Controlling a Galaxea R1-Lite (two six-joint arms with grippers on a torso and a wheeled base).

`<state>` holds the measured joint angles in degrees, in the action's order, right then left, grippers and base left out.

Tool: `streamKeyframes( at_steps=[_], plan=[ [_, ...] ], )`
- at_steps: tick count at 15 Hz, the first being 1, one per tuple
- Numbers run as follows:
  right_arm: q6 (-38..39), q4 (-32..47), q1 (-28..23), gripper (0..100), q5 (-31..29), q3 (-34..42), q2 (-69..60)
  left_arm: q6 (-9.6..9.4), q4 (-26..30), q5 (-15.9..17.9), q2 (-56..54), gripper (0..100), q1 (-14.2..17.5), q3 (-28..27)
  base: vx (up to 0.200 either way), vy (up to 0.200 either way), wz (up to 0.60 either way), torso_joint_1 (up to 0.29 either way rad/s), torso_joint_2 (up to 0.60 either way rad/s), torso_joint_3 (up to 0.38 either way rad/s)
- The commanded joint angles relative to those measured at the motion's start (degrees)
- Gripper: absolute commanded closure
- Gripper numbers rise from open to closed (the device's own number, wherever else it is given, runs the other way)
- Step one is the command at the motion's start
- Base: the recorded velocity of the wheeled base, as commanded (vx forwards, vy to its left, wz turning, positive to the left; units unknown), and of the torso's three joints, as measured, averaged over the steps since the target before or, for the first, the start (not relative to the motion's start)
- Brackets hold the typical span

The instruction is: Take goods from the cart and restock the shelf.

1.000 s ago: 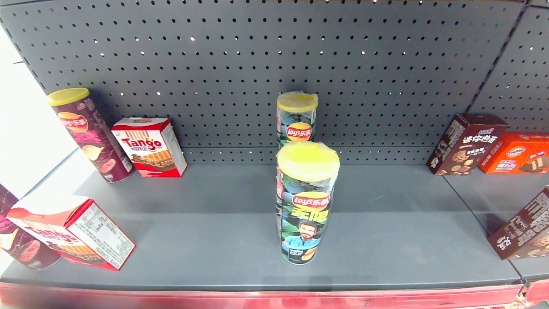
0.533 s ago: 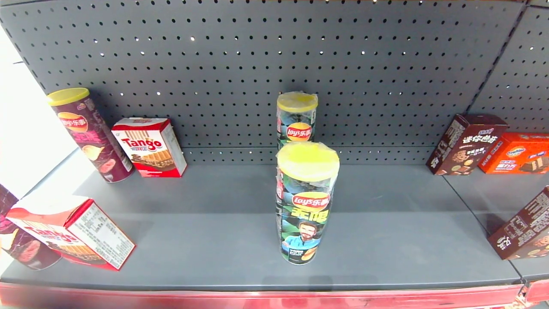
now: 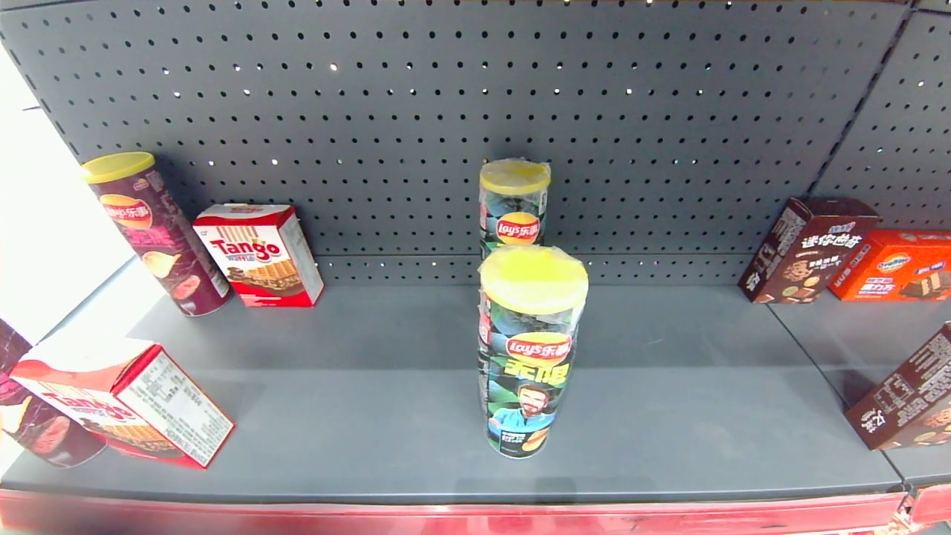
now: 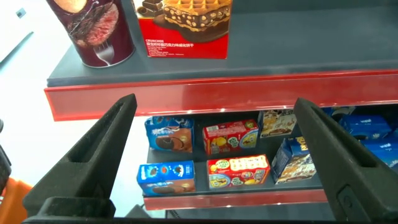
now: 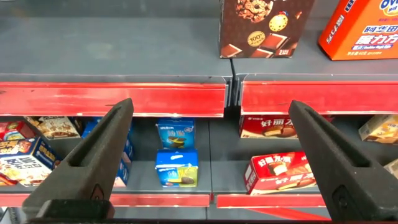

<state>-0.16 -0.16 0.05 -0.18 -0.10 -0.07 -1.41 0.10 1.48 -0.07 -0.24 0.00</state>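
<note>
Left gripper (image 4: 212,104) is hanging low in front of the red shelf edge (image 4: 249,93), fingers spread wide, gripping nothing. Right gripper (image 5: 210,104) is doing the same farther along that edge, also wide open and empty. Beyond both grippers, blue packs (image 4: 168,134) and red packs (image 4: 230,137) are sitting on a lower shelf (image 4: 236,194).

On the grey shelf (image 3: 356,401), near the front, a green chip can (image 3: 529,349) is standing upright at the middle with its yellow lid on. At the front left a wafer box (image 3: 122,405) is sitting angled, with a dark red can (image 3: 37,435) just beside it at the frame edge, partly cut off. At the front right a brown box (image 3: 906,397) is standing on the next shelf section.

Farther back, a second green can (image 3: 514,204) is standing directly behind the first one, close to the back wall. At the back left a maroon can (image 3: 156,234) and a second wafer box (image 3: 260,253) are standing side by side, just about touching. At the back right, a brown cookie box (image 3: 806,249) and an orange box (image 3: 895,264) are standing next to each other. The pegboard wall (image 3: 446,89) is closing off the back.
</note>
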Motion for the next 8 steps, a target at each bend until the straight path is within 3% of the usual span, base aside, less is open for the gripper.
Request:
streamKeyframes(
  at_steps=[1,8],
  plan=[
    [0.0,0.0,0.0,0,0.0,0.0,0.1,0.01,0.0,0.0,0.1,0,0.0,0.0,0.0,0.0,0.0,0.0,0.0,0.0],
    [0.0,0.0,0.0,0,0.0,0.0,0.1,0.01,0.0,-0.1,0.1,0,0.0,0.0,0.0,0.0,0.0,0.0,0.0,0.0]
  ],
)
